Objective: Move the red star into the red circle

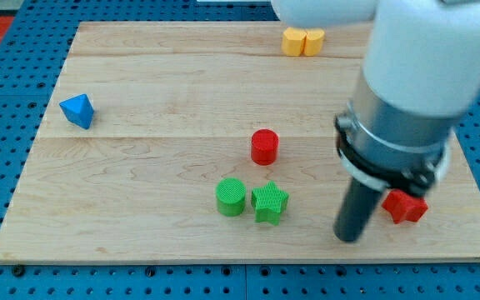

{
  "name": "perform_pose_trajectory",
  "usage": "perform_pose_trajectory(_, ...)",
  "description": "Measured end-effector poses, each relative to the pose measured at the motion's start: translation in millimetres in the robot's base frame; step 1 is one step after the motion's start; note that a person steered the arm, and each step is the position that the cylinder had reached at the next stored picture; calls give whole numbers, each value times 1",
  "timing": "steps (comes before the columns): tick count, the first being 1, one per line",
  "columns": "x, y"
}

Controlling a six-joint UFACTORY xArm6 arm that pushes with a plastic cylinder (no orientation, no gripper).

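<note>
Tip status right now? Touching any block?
My tip: no gripper, holds nothing; it sits just to the view's left of the red star, contact cannot be told. Red circle lies apart, up-left.

My arm comes in from the view's top right, its big white and grey housing blurred and filling that corner. Below it the dark rod drops straight down, and my tip [350,239] sits low at the view's bottom right.
</note>
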State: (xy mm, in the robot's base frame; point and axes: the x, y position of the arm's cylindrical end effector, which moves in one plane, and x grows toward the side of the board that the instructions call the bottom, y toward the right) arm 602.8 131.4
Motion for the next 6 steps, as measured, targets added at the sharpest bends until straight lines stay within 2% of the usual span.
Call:
perform_pose_trajectory(1,5,102)
perform_pose_trajectory(2,-39,99)
perform_pose_trajectory(3,-76,21)
perform_pose_trajectory(4,-88,-22)
perform_pose_trajectory(5,-38,6)
perform_pose_trajectory(6,-36,-31)
